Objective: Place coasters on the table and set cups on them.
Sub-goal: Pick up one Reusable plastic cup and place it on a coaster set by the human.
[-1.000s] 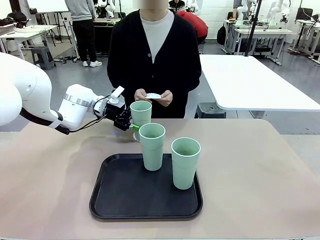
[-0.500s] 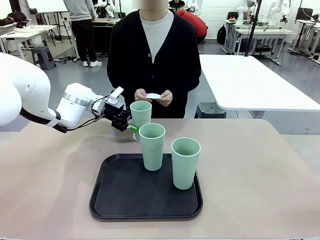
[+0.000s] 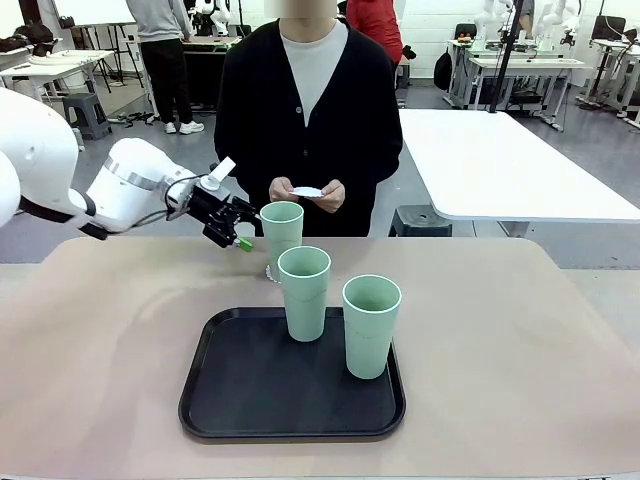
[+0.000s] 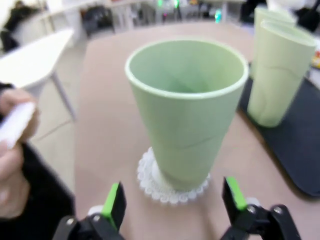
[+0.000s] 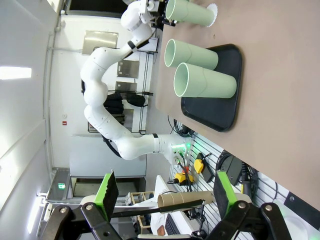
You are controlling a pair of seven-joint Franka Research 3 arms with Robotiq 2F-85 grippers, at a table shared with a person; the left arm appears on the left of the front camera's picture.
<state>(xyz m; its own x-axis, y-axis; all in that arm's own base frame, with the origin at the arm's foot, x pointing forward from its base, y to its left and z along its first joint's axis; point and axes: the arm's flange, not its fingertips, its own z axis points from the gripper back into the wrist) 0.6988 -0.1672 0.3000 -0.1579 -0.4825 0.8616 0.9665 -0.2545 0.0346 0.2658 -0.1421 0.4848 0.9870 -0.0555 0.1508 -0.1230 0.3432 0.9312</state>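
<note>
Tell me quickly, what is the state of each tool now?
Left tool: open, holding nothing.
Right tool: open, holding nothing.

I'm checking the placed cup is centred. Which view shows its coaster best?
Left wrist view: the coaster is close, its lacy rim ringing the cup's base. Front view has a sliver at the cup's foot; right wrist view a small far edge.
</note>
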